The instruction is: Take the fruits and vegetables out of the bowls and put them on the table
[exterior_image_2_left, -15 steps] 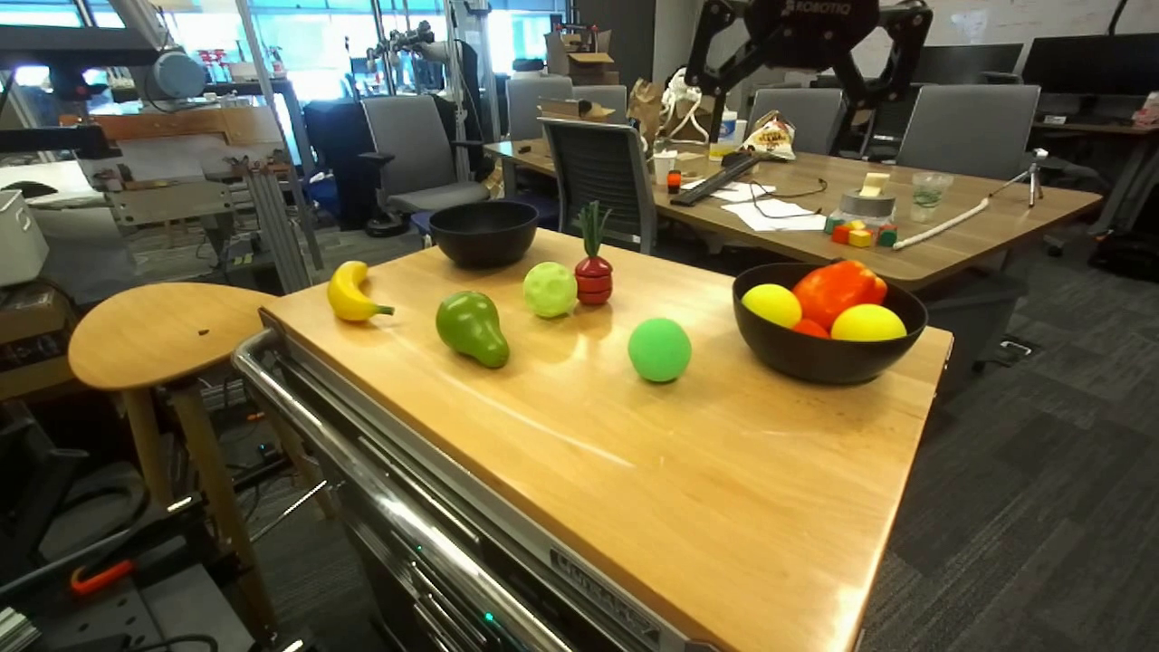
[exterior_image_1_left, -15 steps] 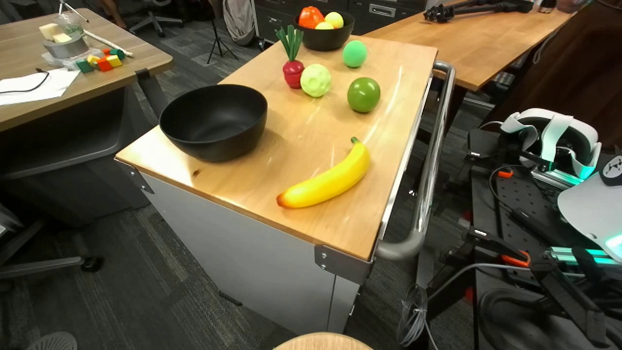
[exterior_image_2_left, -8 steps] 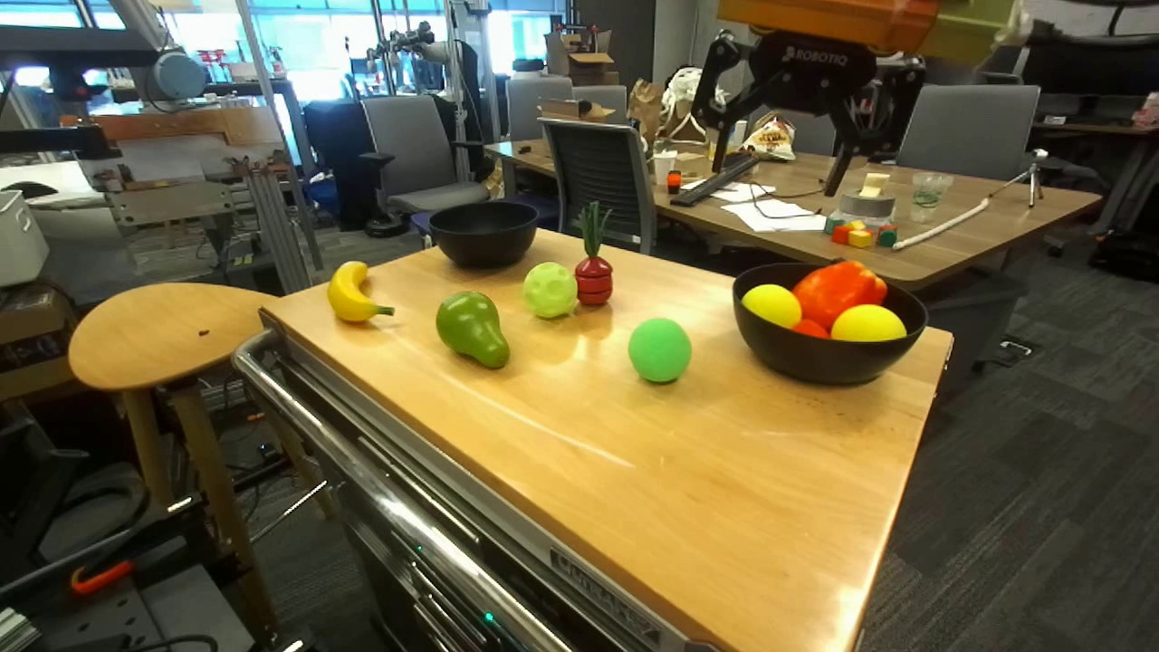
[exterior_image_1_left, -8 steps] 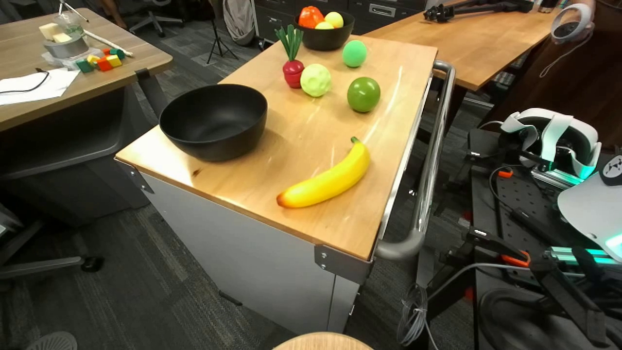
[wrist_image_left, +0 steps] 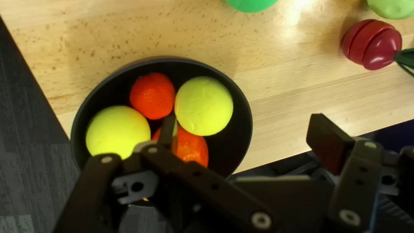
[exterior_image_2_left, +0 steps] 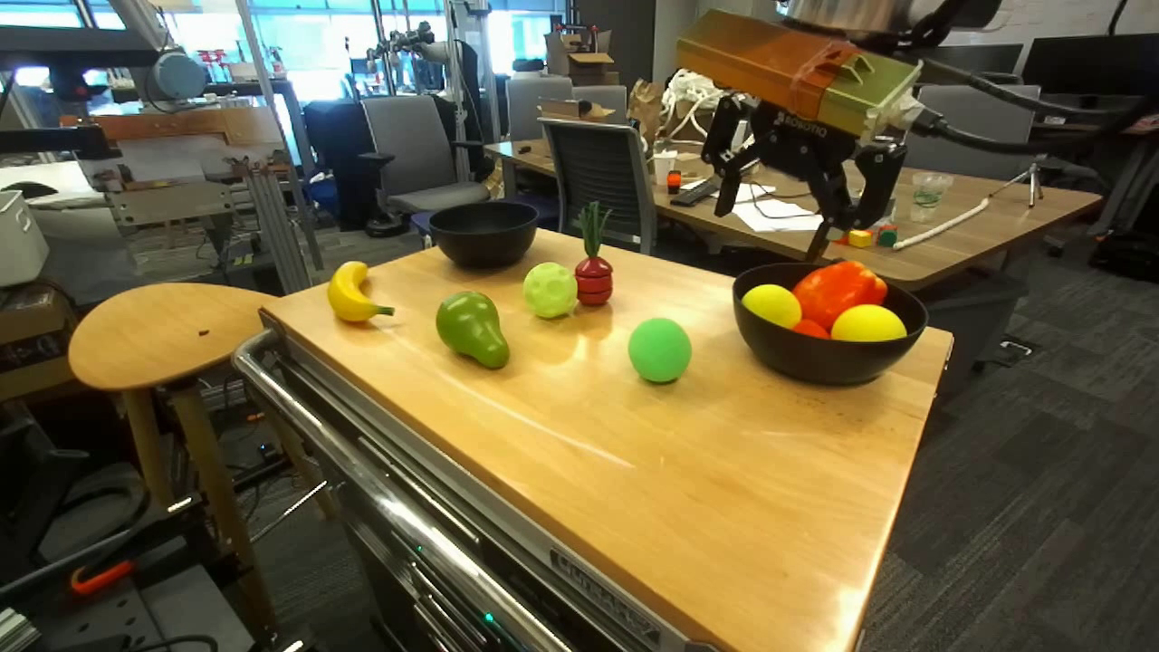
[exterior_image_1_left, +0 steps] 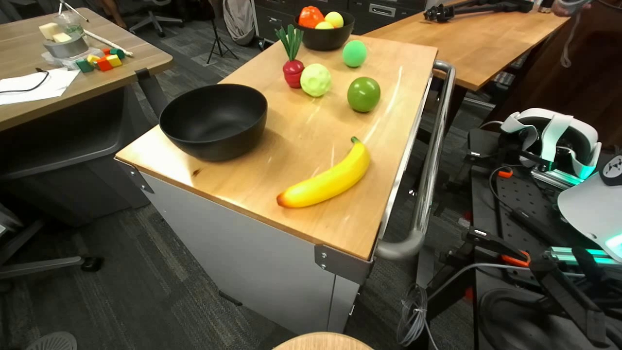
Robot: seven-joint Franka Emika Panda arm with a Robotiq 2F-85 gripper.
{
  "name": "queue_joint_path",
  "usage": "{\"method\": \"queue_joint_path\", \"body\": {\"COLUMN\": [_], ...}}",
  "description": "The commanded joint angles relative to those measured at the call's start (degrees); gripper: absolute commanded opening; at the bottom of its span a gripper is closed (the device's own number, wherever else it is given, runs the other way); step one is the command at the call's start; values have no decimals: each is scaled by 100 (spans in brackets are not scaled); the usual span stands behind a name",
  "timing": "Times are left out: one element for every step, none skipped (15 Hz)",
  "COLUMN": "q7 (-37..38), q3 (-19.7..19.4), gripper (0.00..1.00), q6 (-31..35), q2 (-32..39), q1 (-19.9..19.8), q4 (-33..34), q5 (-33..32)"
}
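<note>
A black bowl [exterior_image_2_left: 828,364] near the table's far end holds a red pepper [exterior_image_2_left: 840,292], two yellow round fruits [wrist_image_left: 203,106] and a smaller red fruit [wrist_image_left: 152,95]. The second black bowl [exterior_image_1_left: 214,138] is empty. On the table [exterior_image_2_left: 724,489] lie a banana [exterior_image_1_left: 328,180], a green pear [exterior_image_2_left: 471,328], a pale yellow-green fruit [exterior_image_2_left: 550,290], a light green ball [exterior_image_2_left: 659,349] and a red vegetable with a green top [exterior_image_2_left: 594,281]. My gripper [exterior_image_2_left: 771,225] hangs above and beside the filled bowl, jaws wide apart and nothing between them. In the wrist view one finger covers part of the pepper.
A metal bar handle [exterior_image_1_left: 432,170] runs along one long side of the table. Close to its end stands a round wooden stool [exterior_image_2_left: 172,335]. Behind is a desk [exterior_image_2_left: 969,226] with papers, tape and small coloured blocks [exterior_image_1_left: 102,62].
My gripper has come down from the top of an exterior view towards the filled bowl and has turned, so more of the arm shows. The fruits, vegetables and bowls have stayed in place.
</note>
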Motion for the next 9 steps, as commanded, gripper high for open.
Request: {"method": "queue_joint_path", "body": {"q7": [150, 212, 246, 676, 1099, 1365, 1663, 1933, 2182], "q3": [137, 134, 133, 94, 96, 99, 103, 114, 125], "gripper": [100, 100, 100, 100, 100, 100, 100, 100, 100], "q6": [-37, -44, -37, -5, 92, 28, -18, -32, -20], "q2": [14, 15, 10, 71, 181, 288, 417, 521, 611], "q1": [-120, -115, -111, -66, -62, -65, -66, -78, -90], "q4": [53, 66, 62, 86, 135, 240, 342, 408, 453], "q5": [-80, -87, -89, -50, 140, 200, 260, 343, 445]}}
